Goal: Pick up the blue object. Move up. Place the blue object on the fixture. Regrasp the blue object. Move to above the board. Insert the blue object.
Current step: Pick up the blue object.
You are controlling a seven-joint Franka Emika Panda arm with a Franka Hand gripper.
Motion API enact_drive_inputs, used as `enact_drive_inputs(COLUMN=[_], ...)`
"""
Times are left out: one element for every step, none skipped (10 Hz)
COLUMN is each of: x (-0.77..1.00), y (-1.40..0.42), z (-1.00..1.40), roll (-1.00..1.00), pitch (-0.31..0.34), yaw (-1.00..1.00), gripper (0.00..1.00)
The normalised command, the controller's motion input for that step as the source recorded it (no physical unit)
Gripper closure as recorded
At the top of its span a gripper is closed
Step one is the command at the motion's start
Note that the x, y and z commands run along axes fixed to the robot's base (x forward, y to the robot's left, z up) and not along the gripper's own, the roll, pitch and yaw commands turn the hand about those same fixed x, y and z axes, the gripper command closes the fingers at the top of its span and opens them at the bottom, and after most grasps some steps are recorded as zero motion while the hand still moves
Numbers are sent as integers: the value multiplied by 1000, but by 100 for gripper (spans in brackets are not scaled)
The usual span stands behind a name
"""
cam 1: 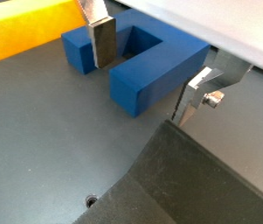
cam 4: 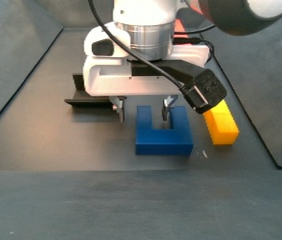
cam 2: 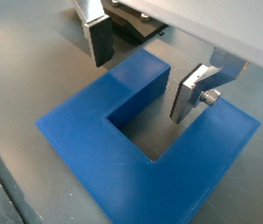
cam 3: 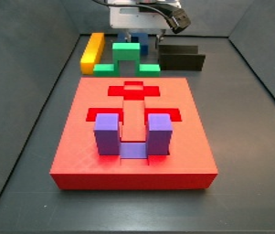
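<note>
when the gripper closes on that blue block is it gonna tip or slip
Tipping looks unlikely: the blue object lies flat on the floor. It seems rigid, with flat walls, so the pads should seat squarely. The gripper is open, straddling one prong; the smooth faces might slip slightly.

Even bright overhead light, soft shadows under gripper (cam 4: 141, 111), faint sheen on grey floor (cam 4: 55, 141), wrist pics slightly soft, no glare.

White tool (cam 4: 141, 110) body (black cable), silver fingers (cam 1: 99, 42).
</note>
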Motion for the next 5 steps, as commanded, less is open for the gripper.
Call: enact_drive_inputs(x=[0,0,0,0,0], y=[-17,-37,-37,-29,-29], z=[-166,-151,-123,-111,0], roll=[0,0,-9,-11,0], pitch=[-40,-41,-41,-43,0], yaw=[0,0,0,0,0], gripper=[0,0,0,0,0])
